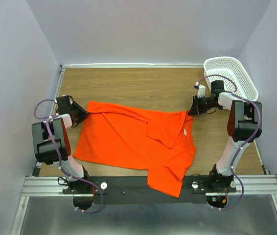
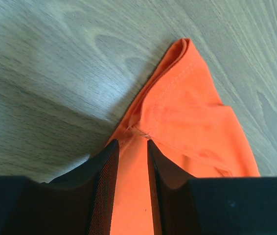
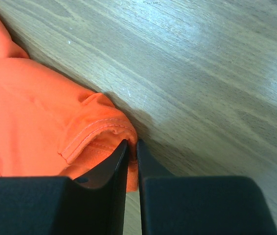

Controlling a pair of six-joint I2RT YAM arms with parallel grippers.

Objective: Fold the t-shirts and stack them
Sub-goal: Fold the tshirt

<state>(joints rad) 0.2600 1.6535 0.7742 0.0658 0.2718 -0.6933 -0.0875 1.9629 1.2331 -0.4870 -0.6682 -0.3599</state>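
Note:
The orange-red t-shirt (image 1: 128, 137) lies spread across the wooden table, partly folded, with one sleeve hanging over the near edge. My left gripper (image 1: 83, 113) is at its far left corner. In the left wrist view the fingers (image 2: 132, 142) are slightly parted, with the orange cloth (image 2: 187, 103) seen beyond the gap between them. My right gripper (image 1: 191, 111) is at the far right corner. In the right wrist view it (image 3: 131, 143) is shut on the hemmed edge of the cloth (image 3: 40, 122), and the jaws are nearly touching.
A white perforated basket (image 1: 246, 78) stands at the back right corner, just behind the right arm. Bare wood table (image 1: 143, 83) lies beyond the shirt, up to the back wall. The black rail (image 1: 128, 186) runs along the near edge.

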